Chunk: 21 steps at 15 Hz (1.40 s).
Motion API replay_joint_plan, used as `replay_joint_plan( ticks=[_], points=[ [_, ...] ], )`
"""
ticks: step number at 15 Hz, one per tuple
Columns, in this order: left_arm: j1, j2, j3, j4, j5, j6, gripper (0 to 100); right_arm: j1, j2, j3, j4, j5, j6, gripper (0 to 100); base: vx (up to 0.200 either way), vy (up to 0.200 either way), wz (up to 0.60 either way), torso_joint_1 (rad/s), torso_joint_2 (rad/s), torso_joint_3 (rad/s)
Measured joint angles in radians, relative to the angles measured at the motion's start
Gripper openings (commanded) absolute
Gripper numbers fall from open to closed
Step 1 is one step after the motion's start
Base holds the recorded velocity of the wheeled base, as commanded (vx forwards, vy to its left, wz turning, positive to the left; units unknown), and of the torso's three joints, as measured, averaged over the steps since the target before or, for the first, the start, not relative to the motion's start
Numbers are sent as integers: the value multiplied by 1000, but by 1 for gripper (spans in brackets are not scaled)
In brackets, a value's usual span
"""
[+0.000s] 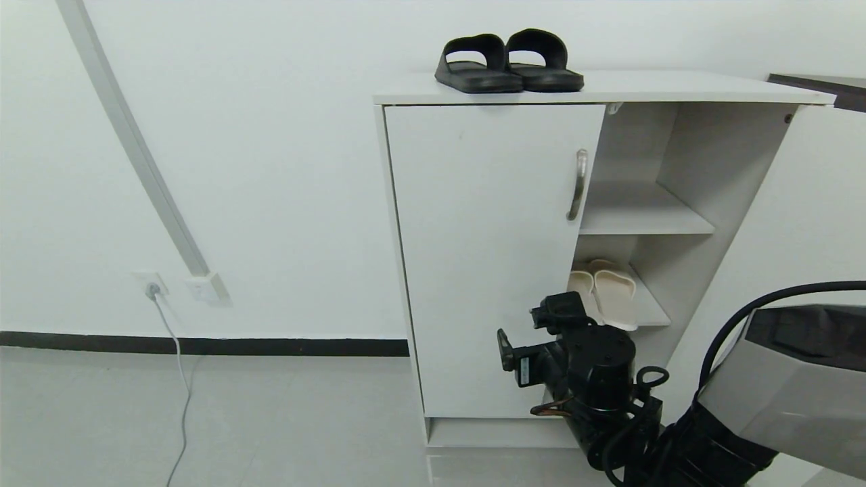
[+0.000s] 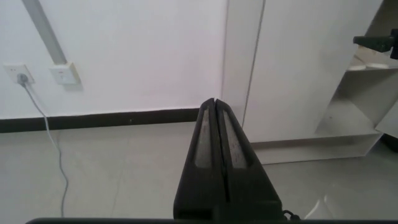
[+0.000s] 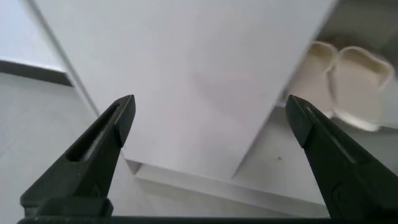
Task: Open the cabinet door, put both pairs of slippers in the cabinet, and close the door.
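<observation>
Fingers of the left gripper point(image 2: 215, 109) are pressed together; the right gripper point(image 3: 210, 102) is held wide apart before the closed door point(image 1: 487, 257). On the cabinet point(image 1: 676, 86) top the black slippers point(image 1: 509, 64) are set; the cream slippers point(image 1: 609, 291) are placed on its lower shelf point(image 1: 653, 312).

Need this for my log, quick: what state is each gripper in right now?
Left gripper: shut, holding nothing.
Right gripper: open, empty, facing the cabinet door.

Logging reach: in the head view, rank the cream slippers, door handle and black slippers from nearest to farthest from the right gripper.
1. cream slippers, lower shelf, beside the right gripper.
2. door handle, above.
3. black slippers, cabinet top.
</observation>
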Motion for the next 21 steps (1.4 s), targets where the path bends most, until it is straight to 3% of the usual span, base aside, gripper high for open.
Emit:
replay_joint_plan(
  ticks=[17, 21],
  points=[
    [1, 1, 1, 0, 0, -2, 0, -4, 9, 19, -9, 11, -9, 100, 0, 0, 0, 0, 0, 0],
    [1, 1, 1, 2, 0, -2, 0, -3, 9, 20, -9, 11, -9, 100, 0, 0, 0, 13, -171, -243]
  ],
)
